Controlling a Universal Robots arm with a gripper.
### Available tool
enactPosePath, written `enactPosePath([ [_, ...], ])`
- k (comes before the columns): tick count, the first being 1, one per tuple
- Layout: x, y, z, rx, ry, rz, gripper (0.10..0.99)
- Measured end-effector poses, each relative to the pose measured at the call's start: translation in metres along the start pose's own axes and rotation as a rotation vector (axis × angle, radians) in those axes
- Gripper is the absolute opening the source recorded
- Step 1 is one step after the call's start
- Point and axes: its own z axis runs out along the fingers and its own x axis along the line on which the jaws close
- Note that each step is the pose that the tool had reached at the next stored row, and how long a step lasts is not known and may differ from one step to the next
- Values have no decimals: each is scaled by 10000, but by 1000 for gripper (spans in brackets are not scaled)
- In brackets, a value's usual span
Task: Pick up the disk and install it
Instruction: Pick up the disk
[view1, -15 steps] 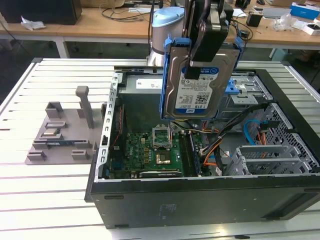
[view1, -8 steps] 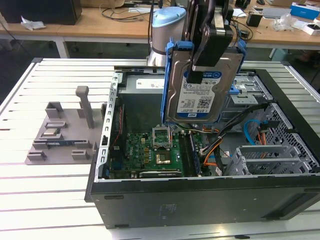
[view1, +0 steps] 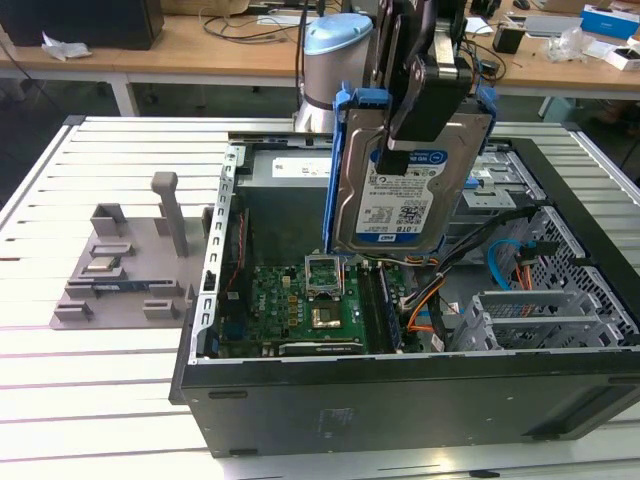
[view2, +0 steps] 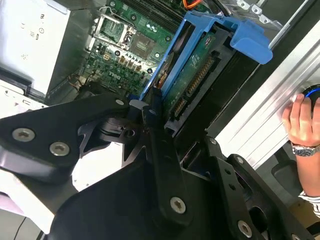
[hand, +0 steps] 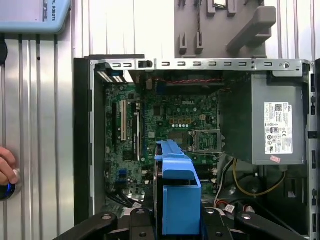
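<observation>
**Disk in my jaws, hanging above the open computer case.**

At the exterior view's left, a grey fixture (view1: 130, 265) sits on the slatted bench (view1: 100, 380). Just beside it the computer case (view1: 400, 400) lies open, with its green motherboard (view1: 290, 310) and CPU socket (view1: 325, 272) uncovered. My jaws are clamped narrow on the disk (view1: 405, 190), pinching its top edge front and back. It hangs upright above the board, label toward the exterior camera. Further right, orange cables (view1: 425, 300) and a blue cable (view1: 500, 265) crowd the space before the metal drive cage (view1: 540, 320). In the second wrist view a person's hand (view2: 300, 120) rests on the bench.
</observation>
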Motion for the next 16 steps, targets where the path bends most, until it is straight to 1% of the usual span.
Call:
enactPosePath([
  [3,64,-4,2,0,0,1,365],
  [5,136,-5,3,0,0,0,365],
  [7,176,-6,3,-1,2,0,365],
  [9,234,-8,5,0,1,0,365],
  [14,339,-10,6,0,1,0,365],
  [16,368,-11,7,0,2,0,365],
])
